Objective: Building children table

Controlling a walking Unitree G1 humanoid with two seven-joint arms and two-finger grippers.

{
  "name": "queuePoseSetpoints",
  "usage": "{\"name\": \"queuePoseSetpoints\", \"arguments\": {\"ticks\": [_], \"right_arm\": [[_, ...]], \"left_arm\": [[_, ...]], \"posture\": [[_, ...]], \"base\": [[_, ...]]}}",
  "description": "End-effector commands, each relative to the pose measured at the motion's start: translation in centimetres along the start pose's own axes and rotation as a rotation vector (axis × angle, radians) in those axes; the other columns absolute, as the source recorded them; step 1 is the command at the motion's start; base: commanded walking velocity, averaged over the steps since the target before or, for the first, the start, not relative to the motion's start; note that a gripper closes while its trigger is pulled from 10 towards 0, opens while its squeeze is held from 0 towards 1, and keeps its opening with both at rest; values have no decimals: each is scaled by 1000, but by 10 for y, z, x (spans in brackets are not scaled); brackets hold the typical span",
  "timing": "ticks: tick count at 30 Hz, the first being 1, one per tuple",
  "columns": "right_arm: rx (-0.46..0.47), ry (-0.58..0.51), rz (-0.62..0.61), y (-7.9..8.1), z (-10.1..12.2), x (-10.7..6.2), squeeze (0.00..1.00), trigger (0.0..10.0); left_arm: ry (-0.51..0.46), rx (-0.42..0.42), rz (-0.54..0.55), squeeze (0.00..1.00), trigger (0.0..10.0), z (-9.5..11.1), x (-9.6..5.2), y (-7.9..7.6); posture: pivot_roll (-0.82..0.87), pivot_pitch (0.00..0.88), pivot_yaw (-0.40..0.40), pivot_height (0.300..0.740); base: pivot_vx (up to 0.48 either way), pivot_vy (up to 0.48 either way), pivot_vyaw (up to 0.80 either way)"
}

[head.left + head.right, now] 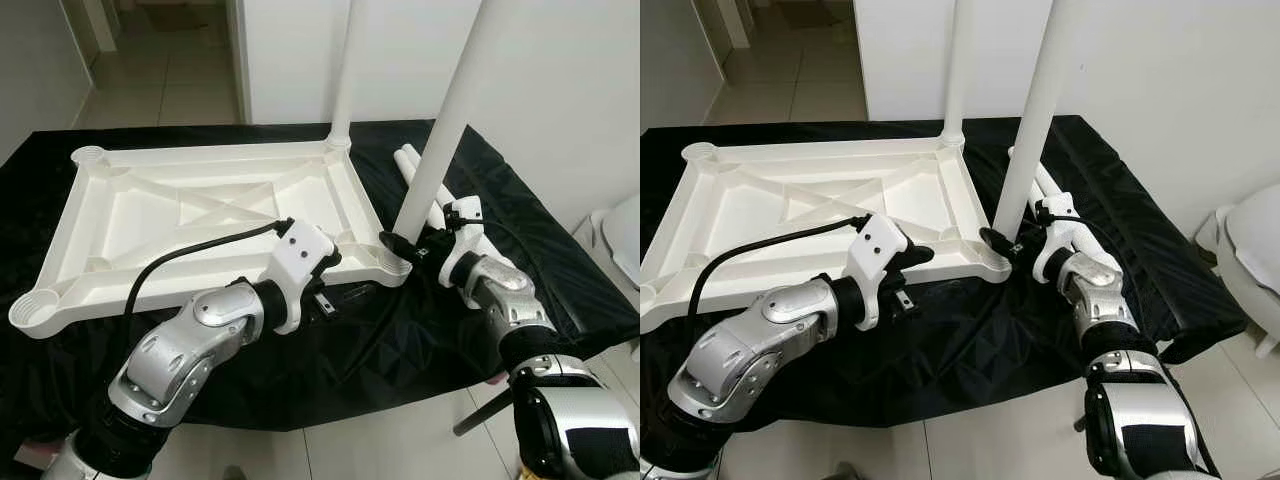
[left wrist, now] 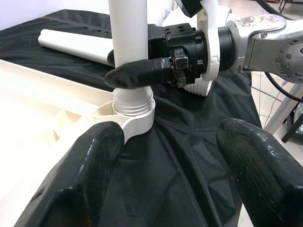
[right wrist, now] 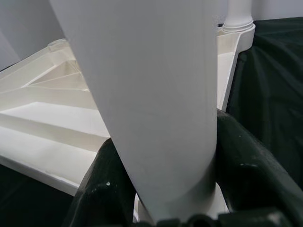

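Note:
A white table top (image 1: 200,152) lies upside down on a black cloth. One white leg (image 1: 345,70) stands in its far right corner socket. A second leg (image 1: 450,120) stands in the near right socket (image 2: 135,106). My right gripper (image 1: 405,243) is shut on this second leg just above the socket, one finger (image 3: 102,189) on each side of the tube (image 3: 151,94). My left gripper (image 1: 335,285) is open at the top's near edge, just left of that corner, its fingers (image 2: 85,175) over the cloth and holding nothing.
Two loose white legs (image 1: 410,165) lie on the cloth behind the right gripper. The sockets at the near left (image 1: 30,310) and far left (image 1: 88,155) corners hold nothing. A white wall is behind, tiled floor in front, and a white object (image 1: 625,235) at the far right.

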State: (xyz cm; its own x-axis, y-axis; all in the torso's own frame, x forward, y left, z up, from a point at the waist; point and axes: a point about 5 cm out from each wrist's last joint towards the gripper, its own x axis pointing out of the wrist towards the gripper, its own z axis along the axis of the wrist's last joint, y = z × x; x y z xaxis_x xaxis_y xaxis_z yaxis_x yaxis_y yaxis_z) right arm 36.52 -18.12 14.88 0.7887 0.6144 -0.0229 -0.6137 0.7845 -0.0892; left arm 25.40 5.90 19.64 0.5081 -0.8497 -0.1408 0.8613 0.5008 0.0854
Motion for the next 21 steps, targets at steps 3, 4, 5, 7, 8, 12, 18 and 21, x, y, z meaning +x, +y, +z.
{"name": "queuePoseSetpoints", "arguments": {"ticks": [3, 4, 5, 7, 8, 12, 18, 21], "right_arm": [[53, 59, -51, 7, -19, -1, 0, 0], [60, 55, -91, 7, -20, -1, 0, 0], [71, 55, -145, 7, -21, -1, 0, 0], [88, 51, -221, 6, -22, -2, 0, 0], [82, 44, -257, 7, -22, -2, 0, 0], [75, 27, -322, 10, -23, -3, 0, 0], [104, 6, -471, 18, -26, -6, 0, 0], [125, -5, -608, 21, -25, -8, 0, 0]], "left_arm": [[3, -3, -57, 0, 10000, 1, -1, -3], [3, -5, -59, 0, 10000, 0, 0, -4], [3, -7, -63, 0, 10000, 0, 0, -5], [4, -11, -66, 0, 10000, 0, 1, -6], [4, -13, -68, 0, 10000, -1, 1, -6], [6, -16, -69, 0, 10000, -2, 1, -7], [8, -22, -69, 0, 10000, -3, 1, -9], [9, -26, -68, 0, 10000, -4, 1, -9]], "posture": [[-12, 8, -9, 740], [-17, 10, -9, 740], [-19, 13, -10, 740], [-22, 14, -10, 740], [-23, 16, -13, 740], [-27, 20, -16, 740], [-26, 23, -19, 740], [-28, 24, -21, 740]], "base": [[0, 0, 0], [0, 0, 0], [0, 0, 0], [0, 0, 0], [0, 0, 0], [0, 0, 0], [0, 0, 0], [0, 0, 0]]}}
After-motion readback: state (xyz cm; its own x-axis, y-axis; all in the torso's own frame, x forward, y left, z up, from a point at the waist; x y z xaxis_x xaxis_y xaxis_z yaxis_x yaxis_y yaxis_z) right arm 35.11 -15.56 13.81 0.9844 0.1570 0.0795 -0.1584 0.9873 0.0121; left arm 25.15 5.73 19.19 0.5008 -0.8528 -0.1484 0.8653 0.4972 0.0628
